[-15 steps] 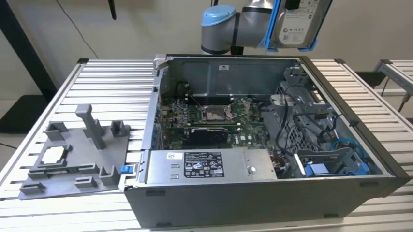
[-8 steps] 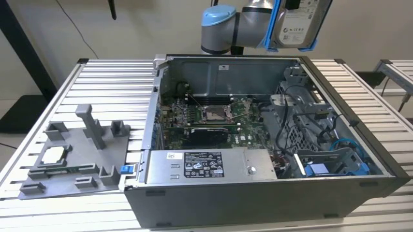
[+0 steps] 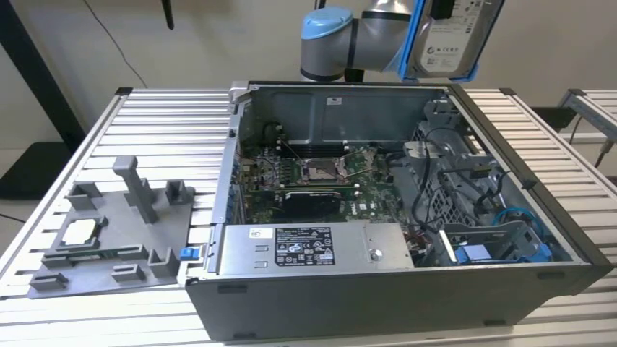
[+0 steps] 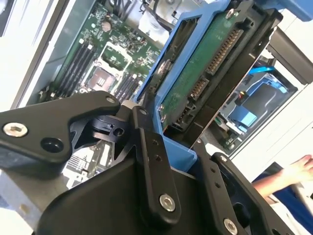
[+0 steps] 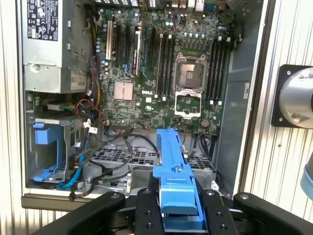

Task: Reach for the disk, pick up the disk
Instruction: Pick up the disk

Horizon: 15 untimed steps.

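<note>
The disk [image 3: 451, 35] hangs upright above the back right corner of the open computer case [image 3: 386, 303], its white label and blue bracket showing in the exterior view. In the second wrist view its green circuit-board underside [image 4: 205, 63] sits inside the blue bracket. My gripper [image 4: 182, 152] is shut on the disk, with black fingers [image 4: 152, 161] clamped on both sides of the bracket. In the first wrist view the disk [image 5: 172, 161] shows edge-on as a blue strip between my gripper's [image 5: 177, 198] fingers [image 5: 146, 210], high over the motherboard.
Inside the case lie the motherboard [image 3: 308, 173], a grey power supply box [image 3: 308, 249] and a blue drive cage [image 3: 501, 249] with cables. A grey fixture [image 3: 106, 238] holding a small silver chip [image 3: 82, 230] stands on the slatted table. A person's hand [image 4: 296, 171] shows beside the case.
</note>
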Tool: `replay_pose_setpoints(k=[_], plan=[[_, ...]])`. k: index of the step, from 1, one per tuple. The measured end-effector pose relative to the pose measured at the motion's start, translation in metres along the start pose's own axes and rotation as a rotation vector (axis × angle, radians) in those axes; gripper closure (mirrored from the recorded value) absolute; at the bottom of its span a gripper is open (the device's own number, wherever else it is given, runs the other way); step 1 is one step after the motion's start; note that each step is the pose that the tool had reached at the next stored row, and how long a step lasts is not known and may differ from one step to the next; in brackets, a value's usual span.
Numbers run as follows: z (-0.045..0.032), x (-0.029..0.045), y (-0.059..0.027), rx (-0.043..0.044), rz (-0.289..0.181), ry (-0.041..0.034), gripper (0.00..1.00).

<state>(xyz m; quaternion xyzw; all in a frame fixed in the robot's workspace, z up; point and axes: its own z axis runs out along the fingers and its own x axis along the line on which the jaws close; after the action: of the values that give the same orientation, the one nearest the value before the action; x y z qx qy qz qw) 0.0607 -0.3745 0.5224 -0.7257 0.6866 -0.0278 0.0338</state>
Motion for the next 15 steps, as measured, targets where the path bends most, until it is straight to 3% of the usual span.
replay_pose_setpoints(k=[12,15], plan=[[0.0015,0.0276,0.0017,0.0,0.001,0.0,1.0],[0.002,0.0383,0.0023,0.0,0.001,0.0001,1.0]])
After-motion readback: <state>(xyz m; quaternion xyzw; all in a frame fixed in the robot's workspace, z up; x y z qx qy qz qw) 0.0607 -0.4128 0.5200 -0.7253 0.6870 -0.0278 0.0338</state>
